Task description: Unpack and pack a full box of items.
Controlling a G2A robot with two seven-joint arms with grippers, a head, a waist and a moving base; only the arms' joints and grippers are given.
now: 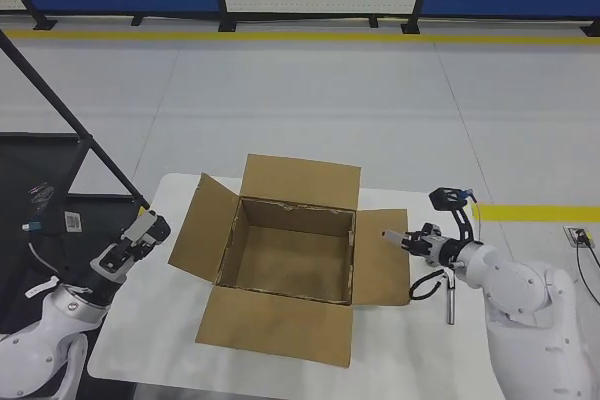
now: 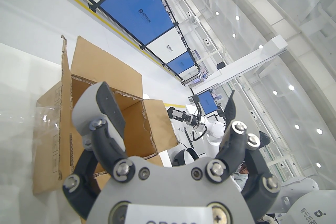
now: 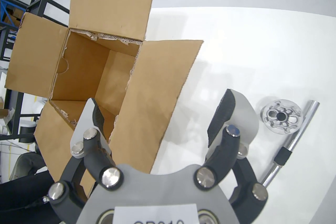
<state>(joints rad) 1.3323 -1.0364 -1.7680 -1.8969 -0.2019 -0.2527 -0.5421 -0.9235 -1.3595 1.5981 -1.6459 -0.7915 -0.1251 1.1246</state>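
Sitting empty on the white table [image 1: 420, 350] with flaps splayed, the cardboard box [image 1: 280, 325] is flanked by two spread, empty grippers — the left gripper [image 1: 150, 228] by its left flap, the right gripper [image 1: 391, 238] off its right flap and nearer the metal rod [image 1: 449, 298], lying near-to-far, and clear spool [image 3: 282, 116].

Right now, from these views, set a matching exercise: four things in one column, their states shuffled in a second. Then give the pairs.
Things:
1. cardboard box
2. metal rod
3. round clear part
4. left end effector

States:
A. lying on the table, a black band around it
B. open, gripping nothing
C. flaps spread, no items seen inside
D. flat on the table, a hole through its centre

Pairs: 1-C, 2-A, 3-D, 4-B
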